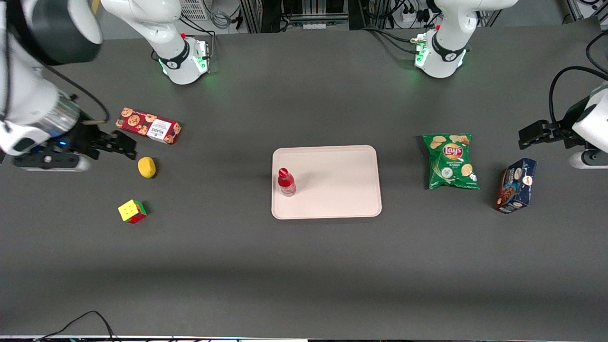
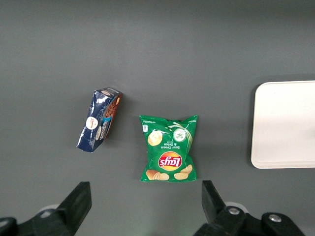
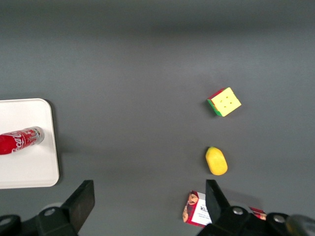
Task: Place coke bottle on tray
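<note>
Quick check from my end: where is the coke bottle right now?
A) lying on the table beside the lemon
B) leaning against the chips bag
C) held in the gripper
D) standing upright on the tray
D: the coke bottle stands upright on the tray, near its edge toward the working arm's end, while the gripper hangs open and empty over the table near the lemon.

1. The dark grey worktop (image 1: 304, 266) carries everything.
2. The tray (image 1: 342, 190) lies flat near its middle.
3. Toward the working arm's end lie a red cookie box (image 1: 148, 125), a yellow lemon (image 1: 147, 167) and a colour cube (image 1: 132, 211), all apart.
4. Toward the parked arm's end lie a green chip bag (image 1: 450, 161) and a dark blue packet (image 1: 515, 185).
5. The gripper (image 1: 118, 144) hangs open above the worktop, near the cookie box.
</note>
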Motion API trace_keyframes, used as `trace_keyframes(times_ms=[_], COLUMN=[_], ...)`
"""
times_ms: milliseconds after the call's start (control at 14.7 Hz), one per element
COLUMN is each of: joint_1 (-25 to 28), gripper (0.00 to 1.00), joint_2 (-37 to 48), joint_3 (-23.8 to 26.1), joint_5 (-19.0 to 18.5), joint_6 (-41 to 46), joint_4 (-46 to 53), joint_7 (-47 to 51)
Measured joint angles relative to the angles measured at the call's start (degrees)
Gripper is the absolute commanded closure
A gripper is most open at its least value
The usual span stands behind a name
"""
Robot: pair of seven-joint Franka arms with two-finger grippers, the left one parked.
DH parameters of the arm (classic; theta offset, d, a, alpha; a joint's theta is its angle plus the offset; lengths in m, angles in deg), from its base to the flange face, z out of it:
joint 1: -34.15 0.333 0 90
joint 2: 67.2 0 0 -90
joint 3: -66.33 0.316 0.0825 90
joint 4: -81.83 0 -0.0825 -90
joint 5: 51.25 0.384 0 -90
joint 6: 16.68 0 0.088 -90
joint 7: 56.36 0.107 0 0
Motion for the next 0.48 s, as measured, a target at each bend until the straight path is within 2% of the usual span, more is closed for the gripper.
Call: trace_keyframes(times_ms=[136, 476], joint_1=[-0.2, -0.2], gripper=[0.0, 0.0], joint_2=[2.5, 7.1], joint_3=[-3.4, -6.5], joint_5=[1.8, 2.1], joint_6=[0.9, 4.7], joint_4=[-1.0, -1.9], joint_7=[-3.9, -8.9])
